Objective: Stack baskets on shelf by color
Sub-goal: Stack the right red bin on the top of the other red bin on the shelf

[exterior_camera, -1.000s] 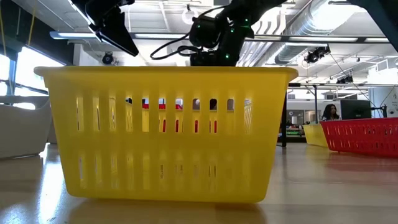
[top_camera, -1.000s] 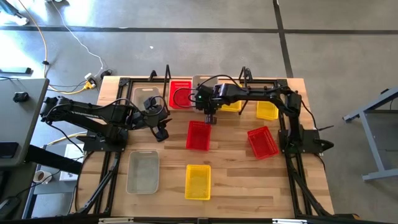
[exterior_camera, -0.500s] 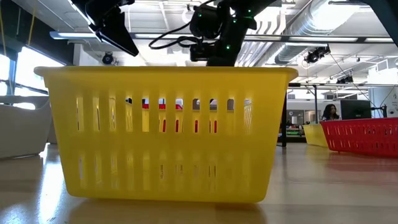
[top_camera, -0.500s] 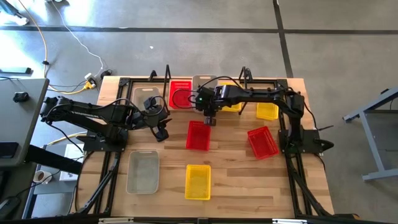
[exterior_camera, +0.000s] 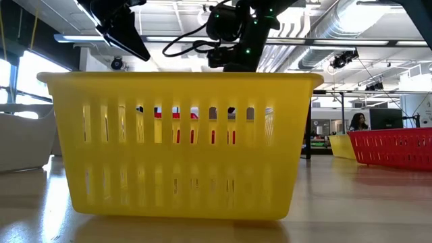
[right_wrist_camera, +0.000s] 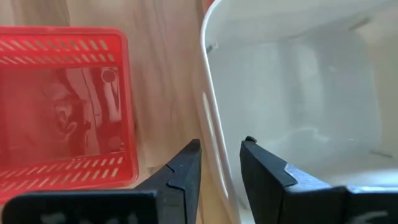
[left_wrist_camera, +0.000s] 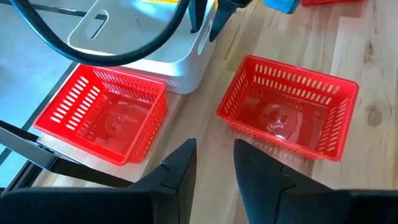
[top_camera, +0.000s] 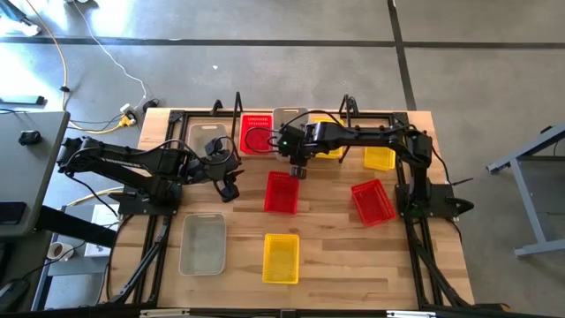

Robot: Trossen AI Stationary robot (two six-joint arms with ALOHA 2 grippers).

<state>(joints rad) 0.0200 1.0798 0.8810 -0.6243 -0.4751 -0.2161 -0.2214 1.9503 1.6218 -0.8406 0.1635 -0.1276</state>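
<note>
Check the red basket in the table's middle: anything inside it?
Nothing shows inside the red basket; the left wrist view shows its bare floor. Whatever lies beneath it is covered.

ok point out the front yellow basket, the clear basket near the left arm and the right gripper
front yellow basket (top_camera: 281, 258), high view, middle of its floor
clear basket (top_camera: 202, 244), high view, middle of its floor
right gripper (top_camera: 298, 171), high view, between its fingers, above the red basket's far end
</note>
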